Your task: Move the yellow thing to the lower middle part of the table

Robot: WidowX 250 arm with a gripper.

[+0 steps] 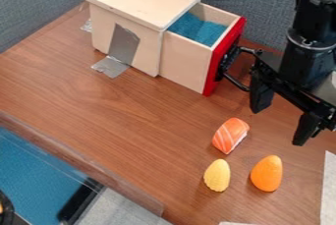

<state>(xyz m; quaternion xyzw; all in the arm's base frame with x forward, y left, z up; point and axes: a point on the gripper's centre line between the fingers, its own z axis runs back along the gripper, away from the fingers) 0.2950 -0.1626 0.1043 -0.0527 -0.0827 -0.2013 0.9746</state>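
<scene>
Gripper (280,125) hangs at the right, near the drawer handle (235,77); can't tell if it's touching. Fingers (261,95) wide apart, nothing between them. Nearer the camera: salmon sushi toy (230,135), then the yellow egg-shaped toy (217,175) and the orange egg-shaped toy (267,173) side by side, a gap between them. Yellow one is our part: on the table (125,116), near side, right of middle, narrow end pointing far. Wooden drawer box (128,20) sits at the far side, drawer partly out.

Step in hand, my read: approach, no grasp made. Next move: travel left and nearer, clear of the sushi, line up over the yellow toy, go down with one finger each side, close, lift a little. Then a short shift left to the near middle and release. Target looks well off, so not just a small correction. Watch the right-hand finger against the orange toy, and don't overshoot the slanting near edge. Rounded sides could roll or slip if pinched off-center.
</scene>
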